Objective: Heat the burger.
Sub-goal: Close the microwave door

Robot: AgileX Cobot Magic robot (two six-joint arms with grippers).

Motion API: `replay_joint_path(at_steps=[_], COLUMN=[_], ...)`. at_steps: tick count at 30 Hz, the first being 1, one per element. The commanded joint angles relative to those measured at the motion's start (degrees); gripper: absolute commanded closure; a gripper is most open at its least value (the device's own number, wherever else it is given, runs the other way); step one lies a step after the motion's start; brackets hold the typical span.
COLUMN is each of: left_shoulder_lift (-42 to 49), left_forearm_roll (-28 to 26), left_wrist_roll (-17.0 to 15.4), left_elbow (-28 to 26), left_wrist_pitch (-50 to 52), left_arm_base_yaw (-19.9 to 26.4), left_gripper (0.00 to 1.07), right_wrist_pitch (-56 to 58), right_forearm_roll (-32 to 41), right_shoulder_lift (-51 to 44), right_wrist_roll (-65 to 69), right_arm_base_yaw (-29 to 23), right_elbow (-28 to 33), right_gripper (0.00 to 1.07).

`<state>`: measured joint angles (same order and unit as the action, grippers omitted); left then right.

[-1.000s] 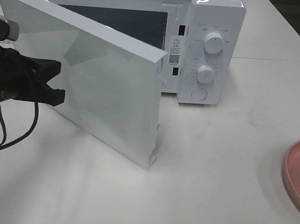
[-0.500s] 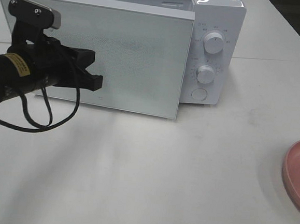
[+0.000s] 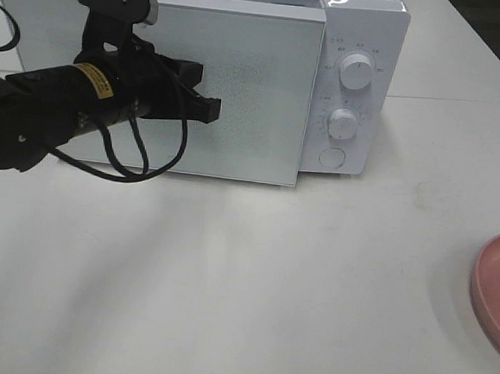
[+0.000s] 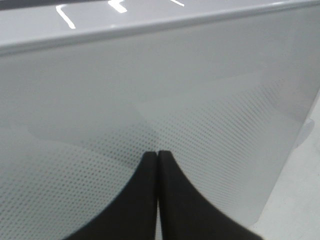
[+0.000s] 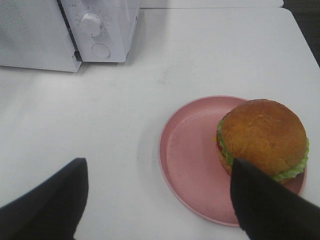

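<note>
The burger, with a golden-brown bun and green lettuce, sits on the pink plate in the right wrist view. It is out of the high view, where only the plate's rim shows at the right edge. My right gripper hangs open above the table beside the plate, holding nothing. The white microwave stands at the back. Its door lies nearly flat against the front, still slightly ajar. My left gripper is shut, with its tips pressed on the door.
Two knobs and a round button sit on the microwave's right-hand panel. The left arm's black cable loops down in front of the door. White tabletop stretches between the microwave and the plate.
The microwave door swung from partly open to nearly flat against the front. My left gripper travelled rightward with it, pushing on its face. The plate stayed put.
</note>
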<state>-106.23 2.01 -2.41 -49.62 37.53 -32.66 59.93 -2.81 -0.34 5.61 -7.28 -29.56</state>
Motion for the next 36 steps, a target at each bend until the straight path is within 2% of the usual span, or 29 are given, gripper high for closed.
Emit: replay_joint_path(at_steps=[1, 3, 9, 11, 14, 16, 19, 21, 24, 32, 33, 35, 36], left_shoulder_lift=[-0.92, -2.58, -4.47, -6.82, -7.45, -9.45, -9.80, -11.12, -10.94, -8.02, -7.22, -6.76, -5.67], left_forearm_roll=[-0.69, -0.92, -2.01, -3.27, -3.38, -4.07, -4.24, -5.61, -5.67, -5.56, -5.56, -5.50, -5.33], left_wrist_roll=[-0.46, -0.46, -0.29, -0.23, -0.23, 0.00, 0.00, 0.00, 0.00, -0.23, -0.23, -0.23, -0.17], left_elbow=[-2.29, -5.67, -8.71, -12.38, -13.12, -16.67, -17.36, -19.88, -19.94, -19.94, -19.94, -19.94, -19.77], left_wrist_pitch=[-1.55, -2.69, -3.61, -5.33, -5.39, -6.07, -6.19, -6.53, -7.22, -23.20, -28.07, -29.56, -33.63], left_arm_base_yaw=[-0.52, -1.26, -2.06, -2.12, -2.12, -2.12, -2.12, -2.12, -2.12, -2.18, -2.81, -2.98, -4.01], left_gripper=[1.07, 1.07, 1.07, 1.07, 1.07, 1.07, 1.07, 1.07, 1.07, 1.07, 1.07, 1.07, 1.07], right_wrist_pitch=[-0.52, -0.52, -0.52, -0.52, -0.52, -0.52, -0.52, -0.52, -0.52, -0.52, -0.52, -0.52, -0.52], right_forearm_roll=[-0.11, -0.11, -0.11, -0.11, -0.11, -0.11, -0.11, -0.11, -0.11, -0.11, -0.11, -0.11, -0.11], right_shoulder_lift=[-1.49, -1.49, -1.49, -1.49, -1.49, -1.49, -1.49, -1.49, -1.49, -1.49, -1.49, -1.49, -1.49], right_wrist_roll=[-0.86, -0.86, -0.86, -0.86, -0.86, -0.86, -0.86, -0.80, -0.80, -0.80, -0.80, -0.80, -0.80], right_arm_base_yaw=[0.29, 0.29, 0.29, 0.29, 0.29, 0.29, 0.29, 0.29, 0.29, 0.29, 0.29, 0.29, 0.29], right_elbow=[0.17, 0.17, 0.17, 0.17, 0.17, 0.17, 0.17, 0.17, 0.17, 0.17, 0.17, 0.17, 0.17], right_gripper=[0.32, 0.32, 0.32, 0.32, 0.32, 0.32, 0.32, 0.32, 0.32, 0.32, 0.32, 0.32, 0.32])
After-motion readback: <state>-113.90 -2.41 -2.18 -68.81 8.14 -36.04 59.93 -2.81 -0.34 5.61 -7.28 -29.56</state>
